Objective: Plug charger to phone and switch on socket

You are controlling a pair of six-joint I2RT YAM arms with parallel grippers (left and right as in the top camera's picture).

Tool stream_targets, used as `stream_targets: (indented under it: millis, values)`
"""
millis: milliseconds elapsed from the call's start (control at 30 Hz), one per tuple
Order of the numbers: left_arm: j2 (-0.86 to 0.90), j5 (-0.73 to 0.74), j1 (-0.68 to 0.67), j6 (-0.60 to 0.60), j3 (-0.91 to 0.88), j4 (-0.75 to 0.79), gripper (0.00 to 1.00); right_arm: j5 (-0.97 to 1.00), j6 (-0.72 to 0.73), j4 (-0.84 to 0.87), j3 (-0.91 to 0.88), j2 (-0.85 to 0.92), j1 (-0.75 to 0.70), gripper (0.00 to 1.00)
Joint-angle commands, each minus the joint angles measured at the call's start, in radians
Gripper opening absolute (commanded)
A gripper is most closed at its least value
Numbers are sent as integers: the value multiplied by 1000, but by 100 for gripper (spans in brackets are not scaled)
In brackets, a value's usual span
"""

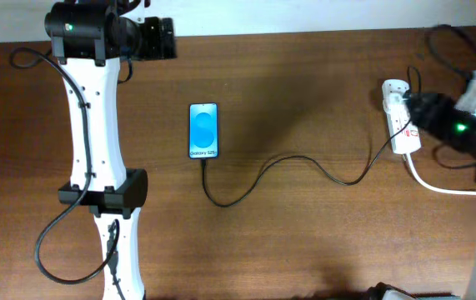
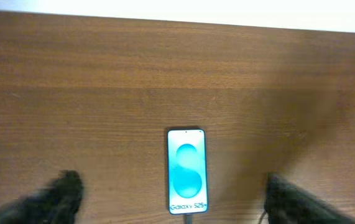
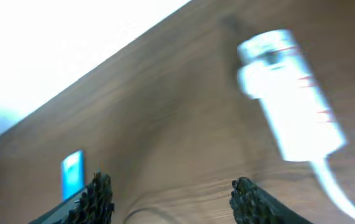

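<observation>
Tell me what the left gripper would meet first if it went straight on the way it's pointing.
Probably the phone: in the wrist view it lies centred ahead of the left gripper, between its open fingers. How far off it is, I can't tell.

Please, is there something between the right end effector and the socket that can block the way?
Nothing visible does. In the right wrist view, only bare table shows between the open right end effector and the socket. The charger leads away from the socket toward the phone.

"Galaxy S25+" on the phone (image 2: 187,179), bottom of its blue screen
</observation>
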Motion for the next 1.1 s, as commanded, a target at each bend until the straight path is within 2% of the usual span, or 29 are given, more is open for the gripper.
stream_targets:
  millis: [0,67,100,167,267,533,733,1067]
  values:
    - [-18,-8,6,6,-4,-3,100,268,-42,31,17,43,-71,67]
    - [-18,-8,6,6,-4,-3,99,314,-42,47,17,106,-94,69]
    - [-18,-8,6,6,-4,-3,100,320,-55,68,17,167,-106,80]
    - [-18,-8,6,6,-4,-3,100,319,-67,128,17,322,-119,81]
    - [-18,-8,6,6,-4,-3,100,319,-68,237,17,456,-119,82]
    - [-18,-8,6,6,-4,-3,100,351,-58,501,17,601,-95,82]
    - [-18,-8,6,6,-4,-3,99,398,14,544,17,684,-45,83]
    - [-18,-8,6,6,-4,-3,99,363,17,581,17,741,-37,83]
